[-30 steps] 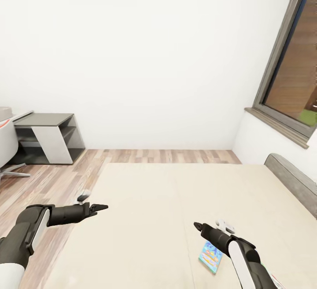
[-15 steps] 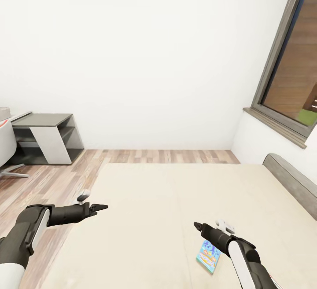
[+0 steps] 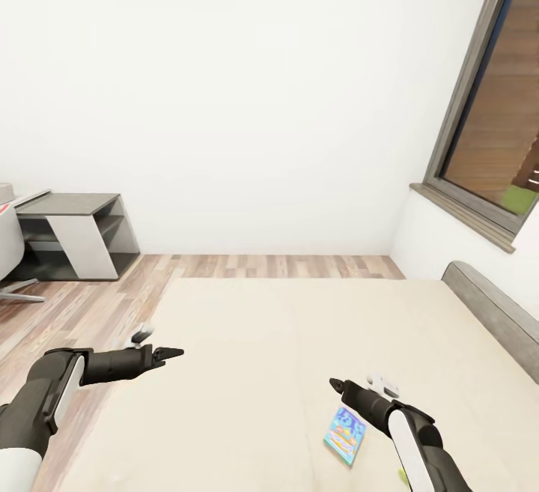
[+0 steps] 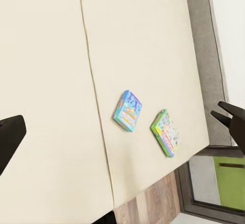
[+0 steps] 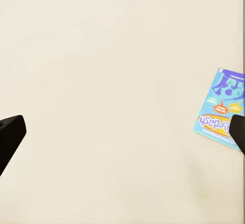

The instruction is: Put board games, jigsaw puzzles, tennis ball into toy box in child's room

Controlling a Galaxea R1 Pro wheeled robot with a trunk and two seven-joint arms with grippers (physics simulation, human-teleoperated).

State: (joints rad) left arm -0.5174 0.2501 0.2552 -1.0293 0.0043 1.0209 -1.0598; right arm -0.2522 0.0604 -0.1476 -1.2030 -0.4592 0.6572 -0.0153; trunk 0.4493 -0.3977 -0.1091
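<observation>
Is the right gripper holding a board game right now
No, the right gripper hangs empty above the bed, and the blue board game lies flat on the mattress.

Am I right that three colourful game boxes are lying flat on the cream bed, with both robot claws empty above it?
Not quite: there are two boxes, not three. The left wrist view shows a blue board game and a green board game lying flat, apart, on the cream bed. The left gripper and right gripper are indeed empty above it.
</observation>
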